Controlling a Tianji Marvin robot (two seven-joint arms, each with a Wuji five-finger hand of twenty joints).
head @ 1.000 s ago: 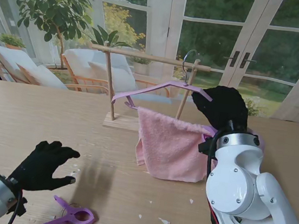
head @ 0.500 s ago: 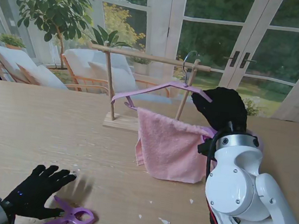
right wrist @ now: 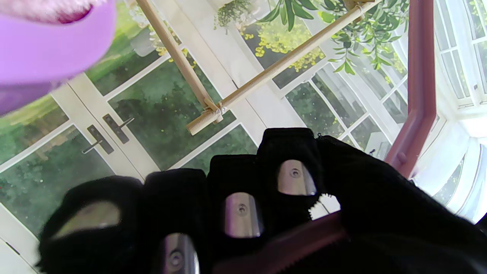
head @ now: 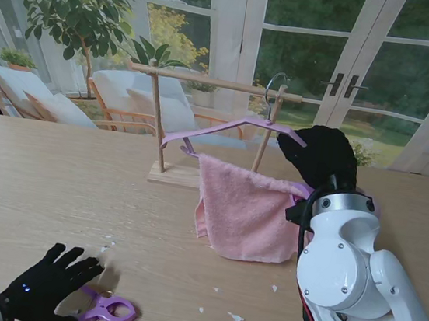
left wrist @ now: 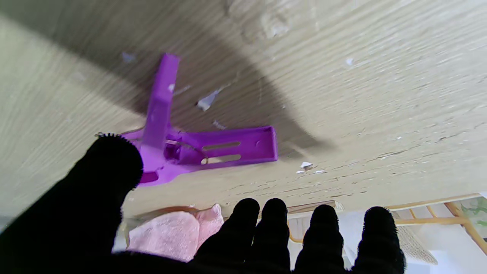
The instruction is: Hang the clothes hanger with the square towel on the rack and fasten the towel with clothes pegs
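The purple hanger [head: 226, 129] carries a pink square towel [head: 244, 209], and its metal hook [head: 273, 85] reaches the wooden rack's bar [head: 208, 81]. My right hand [head: 320, 158] is shut on the hanger's right end; in the right wrist view the curled fingers [right wrist: 236, 198] wrap a purple bar [right wrist: 418, 83]. A purple clothes peg [head: 102, 307] lies on the table near the front left. My left hand [head: 50, 285] hovers over it with fingers spread, open. The left wrist view shows the peg [left wrist: 198, 148] just past my thumb [left wrist: 110, 163].
The rack's base [head: 175, 174] and two posts stand on the wooden table [head: 55, 180] at mid-back. Small white scraps [head: 234, 317] lie on the table near the front. Glass doors and plants are behind.
My left hand has drawn back toward me and dropped lower, ending over the peg. The right hand, hanger and towel have stayed in place.
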